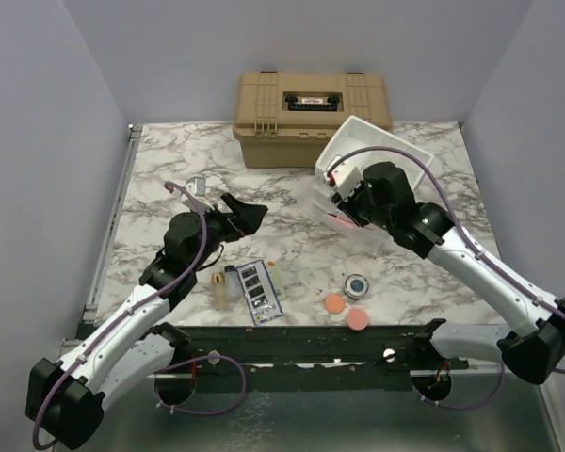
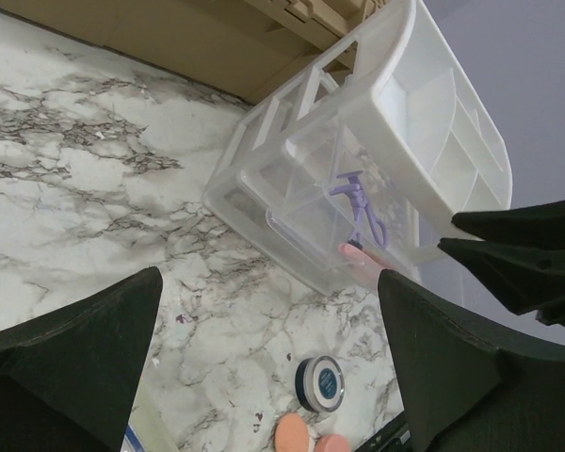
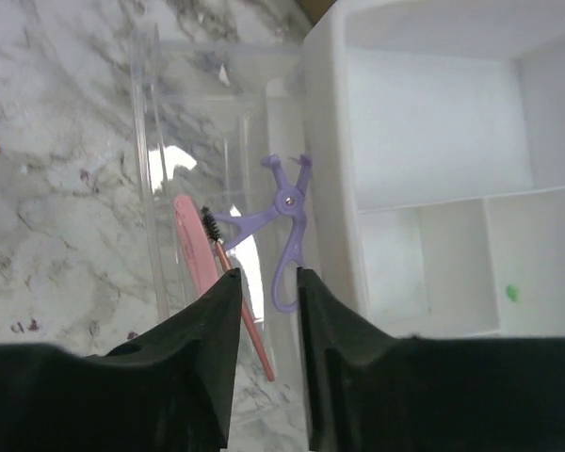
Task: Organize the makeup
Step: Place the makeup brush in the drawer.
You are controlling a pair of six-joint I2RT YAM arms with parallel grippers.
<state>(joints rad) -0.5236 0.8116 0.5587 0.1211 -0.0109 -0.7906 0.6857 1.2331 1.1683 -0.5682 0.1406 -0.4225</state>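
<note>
My right gripper (image 1: 344, 196) (image 3: 268, 275) hangs over the clear front compartment of the white organizer (image 1: 372, 151) (image 3: 325, 141), jaws a narrow gap apart with nothing between them. The purple curler (image 3: 287, 217) (image 2: 360, 207) and pink tube (image 3: 196, 245) (image 2: 363, 259) lie in that compartment beside a thin brush wand (image 3: 228, 273). My left gripper (image 1: 248, 215) (image 2: 268, 275) is wide open and empty above the table's middle. The dark palette (image 1: 261, 291) and two small bottles (image 1: 222, 287) lie near the front. The dark jar (image 1: 356, 283) (image 2: 320, 383), orange disc (image 1: 334, 303) and pink disc (image 1: 358, 318) lie front right.
The tan hard case (image 1: 311, 104) (image 2: 169, 38) stands shut at the back, touching the organizer's far side. A metal rail (image 1: 108, 235) runs along the table's left edge. Grey walls close in the left, back and right.
</note>
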